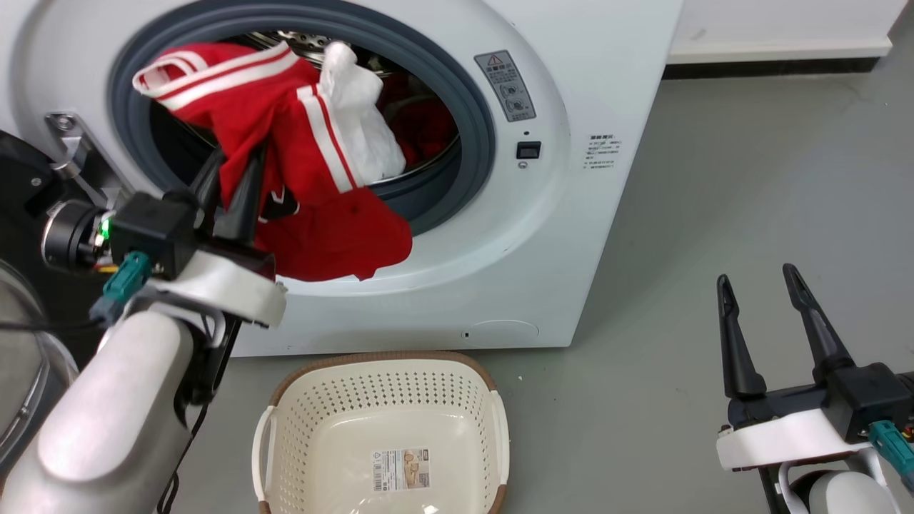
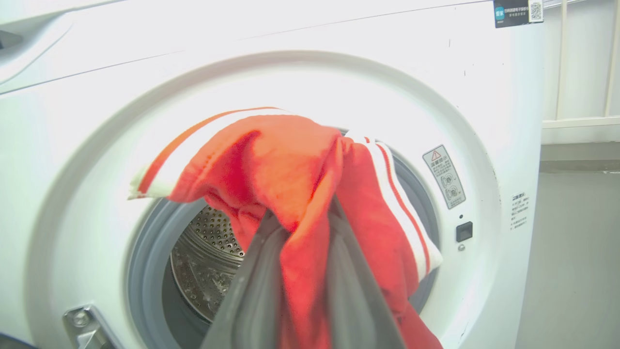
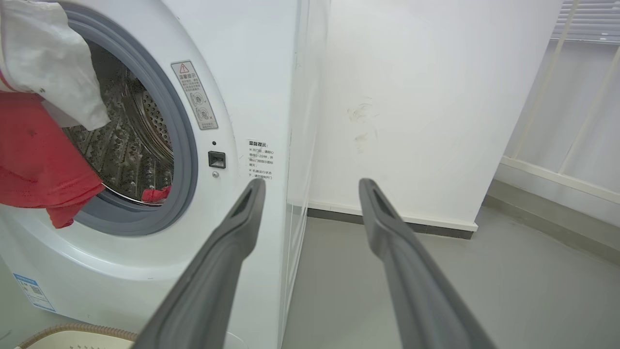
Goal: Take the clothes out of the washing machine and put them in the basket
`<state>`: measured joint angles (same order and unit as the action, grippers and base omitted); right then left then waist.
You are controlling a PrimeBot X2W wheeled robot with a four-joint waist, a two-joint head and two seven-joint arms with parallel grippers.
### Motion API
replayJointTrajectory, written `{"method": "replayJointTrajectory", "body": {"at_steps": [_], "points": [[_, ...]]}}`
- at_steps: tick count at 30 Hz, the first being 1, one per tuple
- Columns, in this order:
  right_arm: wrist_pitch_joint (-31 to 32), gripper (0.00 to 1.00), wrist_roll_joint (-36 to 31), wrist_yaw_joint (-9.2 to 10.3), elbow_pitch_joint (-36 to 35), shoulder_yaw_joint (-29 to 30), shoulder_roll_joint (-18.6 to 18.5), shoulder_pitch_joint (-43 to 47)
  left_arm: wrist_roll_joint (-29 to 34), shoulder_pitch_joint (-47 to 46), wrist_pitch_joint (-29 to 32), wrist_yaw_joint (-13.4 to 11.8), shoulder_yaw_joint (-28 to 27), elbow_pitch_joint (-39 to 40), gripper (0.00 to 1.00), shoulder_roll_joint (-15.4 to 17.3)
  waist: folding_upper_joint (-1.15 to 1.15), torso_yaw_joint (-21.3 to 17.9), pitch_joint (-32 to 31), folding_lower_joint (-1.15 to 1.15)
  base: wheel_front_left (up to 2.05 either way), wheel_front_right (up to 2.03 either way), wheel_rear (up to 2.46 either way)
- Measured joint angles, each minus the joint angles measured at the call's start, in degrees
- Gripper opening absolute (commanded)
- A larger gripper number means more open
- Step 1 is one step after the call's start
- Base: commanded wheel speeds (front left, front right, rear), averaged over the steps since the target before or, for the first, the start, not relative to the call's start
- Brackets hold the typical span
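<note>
A red garment with white stripes (image 1: 321, 185) hangs half out of the washing machine (image 1: 543, 235) opening, over the grey rubber ring. My left gripper (image 1: 232, 178) is shut on this garment (image 2: 300, 194), and the cloth drapes between and over both fingers. More red clothes (image 1: 428, 121) lie deeper in the steel drum (image 2: 208, 252). The cream basket (image 1: 385, 435) stands on the floor in front of the machine, holding nothing but its paper label. My right gripper (image 1: 760, 278) hangs open at the lower right, away from the machine (image 3: 252, 121), with nothing between its fingers.
The open glass door (image 1: 21, 357) stands at the far left beside my left forearm. Grey floor (image 1: 750, 178) stretches to the right of the machine. A white wall (image 3: 426, 106) and skirting run behind it. The basket rim (image 3: 77, 332) shows at the bottom of the right wrist view.
</note>
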<state>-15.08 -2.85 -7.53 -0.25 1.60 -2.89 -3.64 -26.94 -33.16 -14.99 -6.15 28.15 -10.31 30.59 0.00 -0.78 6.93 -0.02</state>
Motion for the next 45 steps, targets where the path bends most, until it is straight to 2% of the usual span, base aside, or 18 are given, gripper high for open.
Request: {"method": "replayJointTrajectory", "body": {"at_steps": [4, 8, 14, 18, 24, 29, 32, 37, 45], "points": [[0.0, 1.00, 0.5, 0.00, 0.2, -0.1, 0.0, 0.3, 0.0, 3.6, 1.1, -1.4, 0.1, 4.9, 0.00, 1.7, 0.00, 0.5, -0.7, 0.00, 0.00, 0.00, 0.00], [0.0, 1.00, 0.7, 0.00, 0.1, 0.3, 0.0, 0.5, -0.3, 6.6, 3.6, -1.9, 1.5, 7.9, 0.00, 2.0, 0.00, 0.7, -0.2, 0.01, 0.00, 0.00, 0.00], [0.0, 1.00, 0.8, 0.00, 0.1, 0.3, 0.0, 0.1, -1.5, 10.7, 7.8, -0.6, 5.2, 5.6, 0.00, 2.0, 0.00, 0.4, 1.5, 0.02, 0.00, 0.00, 0.00], [0.0, 1.00, 0.9, 0.00, 0.0, 0.4, 0.0, -0.7, -3.6, 12.4, 10.9, 0.8, 6.9, 0.3, 0.00, 1.4, 0.00, -0.2, 3.4, 0.02, 0.00, 0.00, 0.00], [0.0, 1.00, 0.8, 0.00, -1.3, 0.2, 0.0, -2.8, -5.3, 12.4, 10.7, 4.2, 8.3, -10.4, 0.00, -0.3, 0.00, -1.6, 7.7, 0.02, 0.00, 0.00, 0.00], [0.0, 1.00, 0.2, 0.00, -1.9, 1.0, 0.0, -4.5, -5.1, 8.0, 9.8, 6.4, 9.9, -21.4, 0.00, -4.2, 0.00, -2.9, 12.7, 0.03, 0.00, 0.00, 0.00], [0.0, 1.00, 0.1, 0.00, -3.0, 1.0, 0.0, -6.3, -4.3, 4.9, 9.1, 7.5, 10.5, -28.3, 0.00, -5.4, 0.00, -3.9, 16.0, 0.03, 0.00, 0.00, 0.00], [0.0, 1.00, 0.3, 0.00, -4.3, 1.7, 0.0, -8.5, -0.2, -2.0, 8.2, 7.5, 13.2, -38.8, 0.00, -6.9, 0.00, -5.8, 22.1, 0.03, 0.00, 0.00, 0.00], [0.0, 1.00, 1.2, 0.00, -5.9, 2.2, 0.0, -11.0, 0.4, -9.4, 6.7, 9.5, 14.1, -51.7, 0.00, -10.3, 0.00, -9.1, 31.5, 0.04, 0.00, 0.00, 0.00]]}}
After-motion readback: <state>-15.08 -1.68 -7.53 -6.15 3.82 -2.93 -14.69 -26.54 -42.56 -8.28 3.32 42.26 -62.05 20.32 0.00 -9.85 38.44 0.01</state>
